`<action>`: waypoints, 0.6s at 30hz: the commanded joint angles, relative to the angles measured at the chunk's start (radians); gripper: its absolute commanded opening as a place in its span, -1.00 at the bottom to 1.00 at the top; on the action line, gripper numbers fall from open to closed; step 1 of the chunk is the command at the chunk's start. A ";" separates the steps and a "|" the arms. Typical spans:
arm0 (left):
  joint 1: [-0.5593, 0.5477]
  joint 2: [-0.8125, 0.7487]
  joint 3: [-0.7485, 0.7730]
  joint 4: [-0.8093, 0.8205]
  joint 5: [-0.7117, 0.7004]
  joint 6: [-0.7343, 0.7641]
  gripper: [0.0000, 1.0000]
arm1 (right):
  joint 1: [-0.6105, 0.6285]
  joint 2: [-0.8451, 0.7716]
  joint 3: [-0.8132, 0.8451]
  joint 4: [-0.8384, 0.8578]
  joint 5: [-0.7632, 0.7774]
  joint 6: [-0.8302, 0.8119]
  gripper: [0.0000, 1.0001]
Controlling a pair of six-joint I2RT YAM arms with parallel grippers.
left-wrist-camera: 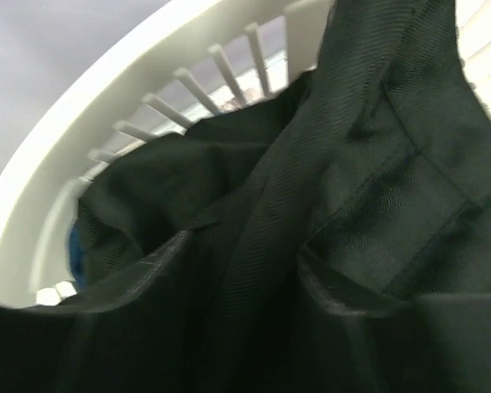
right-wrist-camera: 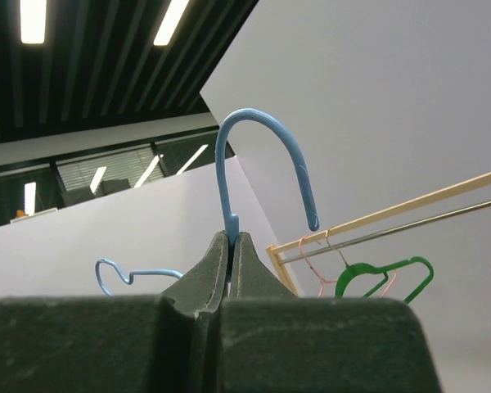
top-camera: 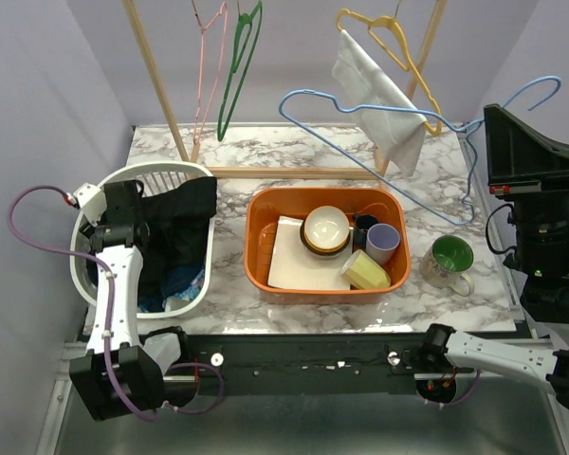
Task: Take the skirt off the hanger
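Note:
The black skirt (top-camera: 185,204) lies in the white laundry basket (top-camera: 161,172) at the left, one part draped over its right rim. My left gripper (top-camera: 136,235) is down in the basket; in the left wrist view its jaws stand apart (left-wrist-camera: 245,278) with a band of the skirt (left-wrist-camera: 393,164) lying between them. The blue hanger (top-camera: 360,106) is bare and held in the air over the table's right half. My right gripper (top-camera: 481,125) is shut on its neck just under the hook (right-wrist-camera: 262,131), the fingers (right-wrist-camera: 204,278) pressed together.
An orange tub (top-camera: 256,256) with bowls, cups and a white cloth sits mid-table. A green mug (top-camera: 450,258) stands to its right. The wooden rack (top-camera: 161,76) at the back carries pink, green and yellow hangers; a white cloth (top-camera: 379,95) hangs on the yellow one.

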 commanded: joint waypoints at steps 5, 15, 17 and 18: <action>0.007 -0.027 0.345 -0.070 0.157 -0.047 0.97 | -0.005 -0.035 -0.040 -0.013 0.039 -0.006 -0.99; 0.003 -0.006 0.433 -0.077 0.722 -0.045 0.66 | -0.005 -0.014 -0.063 -0.024 0.038 0.009 -0.99; 0.003 -0.039 0.347 -0.027 0.805 -0.085 0.44 | -0.003 -0.014 -0.069 -0.025 0.038 0.014 -0.99; 0.003 -0.069 0.312 0.034 0.829 -0.099 0.35 | -0.005 -0.014 -0.073 -0.025 0.036 0.014 -0.99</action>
